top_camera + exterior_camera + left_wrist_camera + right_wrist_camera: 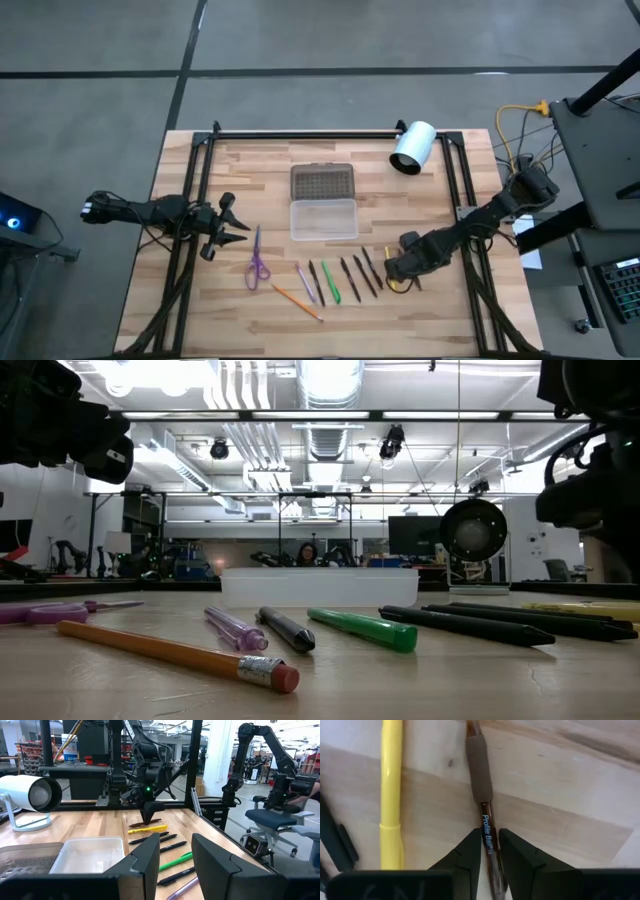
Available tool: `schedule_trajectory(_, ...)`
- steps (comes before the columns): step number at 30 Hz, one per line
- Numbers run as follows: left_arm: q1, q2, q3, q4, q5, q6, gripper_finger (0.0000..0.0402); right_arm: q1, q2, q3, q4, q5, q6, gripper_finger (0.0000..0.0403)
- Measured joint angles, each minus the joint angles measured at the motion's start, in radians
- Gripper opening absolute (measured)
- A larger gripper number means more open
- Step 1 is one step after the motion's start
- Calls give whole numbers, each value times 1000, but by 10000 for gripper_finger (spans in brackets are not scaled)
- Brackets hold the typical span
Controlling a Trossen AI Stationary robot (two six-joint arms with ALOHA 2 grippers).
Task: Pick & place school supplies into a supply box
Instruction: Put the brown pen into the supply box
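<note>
Pens and pencils lie in a row near the table's front: an orange pencil, a green pen, dark pens, with purple scissors at the left. The clear supply box stands open behind them, its dotted lid flat beyond it. At the row's right end lie a yellow pen and a brown pen. My right gripper points down over the brown pen, a finger on each side of its barrel. My left gripper waits at the left, level, slightly open and holding nothing. My right gripper comes at the brown pen from above, its fingers across the printed barrel just behind the rubber grip. The pen lies flat on the table. Whether the fingers touch the barrel I cannot tell.
A white cylinder on a stand sits at the far right of the table. Black frame rails run along both sides. Bare wood lies between the box and the pens.
</note>
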Motion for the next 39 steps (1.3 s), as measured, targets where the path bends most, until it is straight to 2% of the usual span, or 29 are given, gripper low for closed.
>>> schedule_trajectory(13,0,0,0,0,0,0,99,-7,2,7,-6,-1,-113,67)
schedule_trajectory(21,0,0,0,0,0,0,99,-7,2,7,-10,-5,-130,20)
schedule_trajectory(29,0,0,0,0,0,0,99,-7,0,7,-21,17,-152,15)
schedule_trajectory(32,0,0,0,0,0,0,99,-7,-4,15,-65,59,-162,14)
schedule_trajectory(39,0,0,0,0,0,0,99,-37,-2,62,-238,253,-208,13)
